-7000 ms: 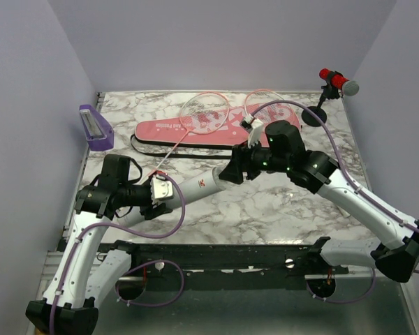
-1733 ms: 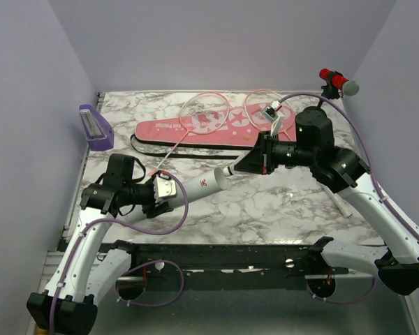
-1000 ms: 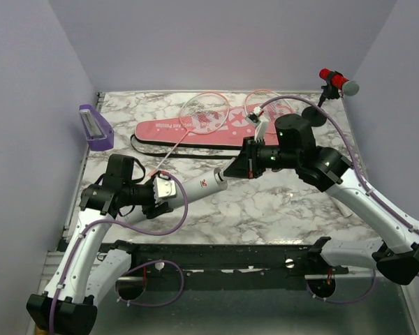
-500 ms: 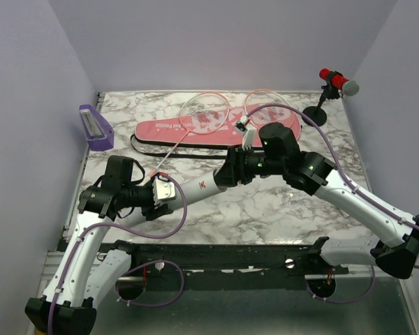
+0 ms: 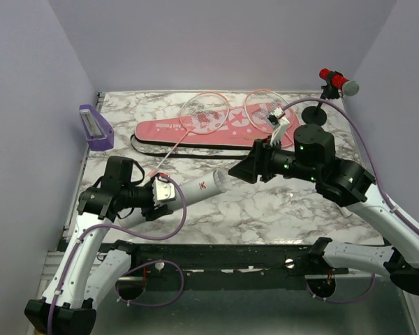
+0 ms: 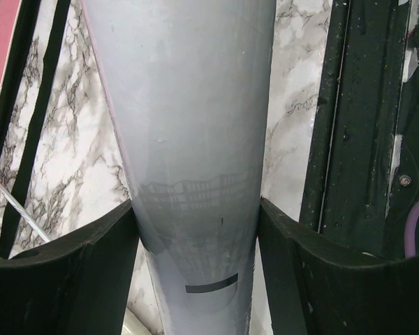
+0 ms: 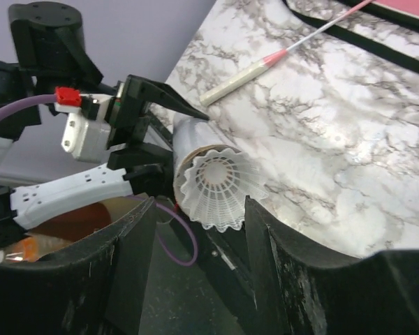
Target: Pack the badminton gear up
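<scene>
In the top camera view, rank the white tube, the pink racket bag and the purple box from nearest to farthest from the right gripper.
1. The white tube: its open end lies just left of the right gripper.
2. The pink racket bag: farther back on the table.
3. The purple box: at the far left edge.
</scene>
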Controlling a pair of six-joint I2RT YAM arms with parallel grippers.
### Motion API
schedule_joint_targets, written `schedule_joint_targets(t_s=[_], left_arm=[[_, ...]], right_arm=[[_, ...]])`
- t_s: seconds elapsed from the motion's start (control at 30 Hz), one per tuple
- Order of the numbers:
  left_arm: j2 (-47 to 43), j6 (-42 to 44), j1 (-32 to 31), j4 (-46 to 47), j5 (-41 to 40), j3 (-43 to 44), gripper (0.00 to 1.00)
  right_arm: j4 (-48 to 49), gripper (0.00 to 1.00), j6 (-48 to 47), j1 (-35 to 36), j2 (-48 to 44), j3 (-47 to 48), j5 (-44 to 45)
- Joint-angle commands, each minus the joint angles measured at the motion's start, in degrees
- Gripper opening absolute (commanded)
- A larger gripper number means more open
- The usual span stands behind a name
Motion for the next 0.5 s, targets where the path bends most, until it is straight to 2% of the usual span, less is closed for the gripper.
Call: schedule_joint_targets(t_s=[0.0, 0.2, 0.47], left_arm=[[-0.8, 0.2, -0.2, -0.5, 3.2, 2.1, 0.7], [-0.5, -0.3, -0.3, -0.4, 3.6, 2.6, 0.7], [-0.5, -0.9, -0.5, -0.5, 3.9, 3.3, 0.7]], right_arm=[[-7.7, 0.62, -3.2, 0.3, 0.1, 0.6, 8.5], [-6.5, 0.62, -3.6, 0.3, 2.9, -2.5, 10.1], [0.1, 0.63, -2.2, 0.4, 6.6, -5.6, 4.9]])
